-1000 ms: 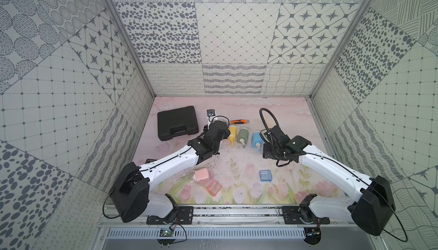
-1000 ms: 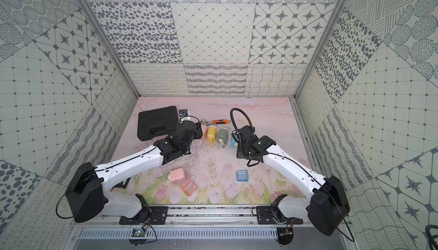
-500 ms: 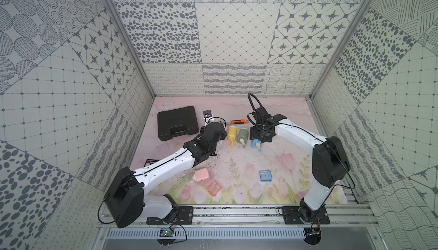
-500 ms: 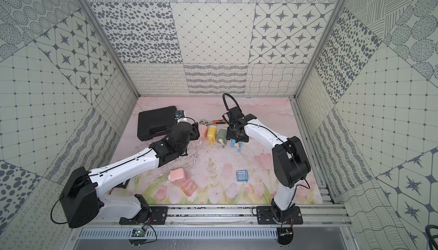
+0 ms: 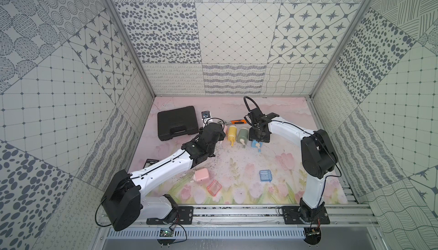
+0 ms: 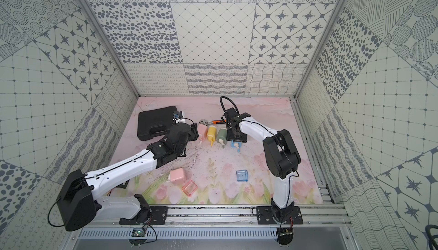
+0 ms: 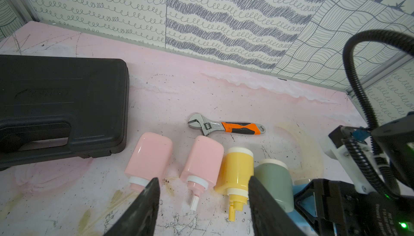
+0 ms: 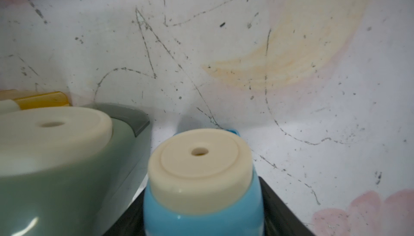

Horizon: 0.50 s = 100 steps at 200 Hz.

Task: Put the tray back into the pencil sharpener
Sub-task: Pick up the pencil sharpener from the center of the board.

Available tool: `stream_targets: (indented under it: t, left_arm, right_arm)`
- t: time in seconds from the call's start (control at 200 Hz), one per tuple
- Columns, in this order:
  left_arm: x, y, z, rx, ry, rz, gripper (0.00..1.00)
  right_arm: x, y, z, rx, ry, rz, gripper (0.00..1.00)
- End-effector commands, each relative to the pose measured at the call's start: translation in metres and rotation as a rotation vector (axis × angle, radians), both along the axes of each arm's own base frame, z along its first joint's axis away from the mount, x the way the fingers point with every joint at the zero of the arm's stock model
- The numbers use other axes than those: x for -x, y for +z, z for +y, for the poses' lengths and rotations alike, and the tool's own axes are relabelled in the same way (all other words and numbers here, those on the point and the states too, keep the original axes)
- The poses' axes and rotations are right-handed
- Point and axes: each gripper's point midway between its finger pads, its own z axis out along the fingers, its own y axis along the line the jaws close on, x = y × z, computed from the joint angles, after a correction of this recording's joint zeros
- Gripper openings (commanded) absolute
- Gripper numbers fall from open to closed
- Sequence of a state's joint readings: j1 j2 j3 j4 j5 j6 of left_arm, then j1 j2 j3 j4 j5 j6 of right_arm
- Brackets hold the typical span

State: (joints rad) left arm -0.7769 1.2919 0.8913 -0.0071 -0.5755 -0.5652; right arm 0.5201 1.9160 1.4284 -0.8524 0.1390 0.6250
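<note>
The blue tray (image 5: 265, 175) lies on the worktop (image 5: 239, 163) well behind the right hand (image 5: 258, 138), back toward that arm's base. It looks like thin clear plastic, probably light, stiff, slick and easy to crack, so it is best pinched gently across two opposite walls near the rim. The right hand straddles the blue pencil sharpener (image 8: 201, 210), a jaw close on either side, though I cannot tell whether it squeezes; the left hand (image 7: 202, 180) stands part-open and empty high above the worktop. No writing reads: the raised mark on the black case (image 7: 62, 102) is too faint.

blue sharpener (image 8: 202, 214) cropped, black case (image 7: 56, 102) cropped
</note>
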Motion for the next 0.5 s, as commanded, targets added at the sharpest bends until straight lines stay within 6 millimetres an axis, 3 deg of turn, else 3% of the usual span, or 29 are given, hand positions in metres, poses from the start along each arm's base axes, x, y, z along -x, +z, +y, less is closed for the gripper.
stream_targets:
  t: [0.0, 0.105, 0.24, 0.37, 0.495]
  left_arm:
    - [0.005, 0.002, 0.003, 0.005, -0.010, 0.017, 0.62]
    - [0.007, 0.003, 0.008, -0.003, 0.000, 0.013, 0.62]
    - [0.011, 0.004, 0.012, -0.005, -0.002, 0.013, 0.62]
    - [0.014, 0.005, 0.015, -0.010, -0.001, 0.012, 0.62]
    - [0.018, -0.004, 0.020, -0.009, 0.007, 0.023, 0.62]
  right_arm:
    - [-0.006, -0.003, -0.001, 0.001, -0.034, -0.005, 0.65]
    - [-0.003, -0.008, -0.002, 0.002, -0.049, 0.002, 0.61]
    - [0.003, 0.001, -0.007, -0.002, -0.067, -0.024, 0.49]
    - [0.014, 0.029, -0.013, 0.017, -0.064, -0.082, 0.46]
    - [0.042, 0.066, -0.004, 0.027, -0.047, -0.161, 0.46]
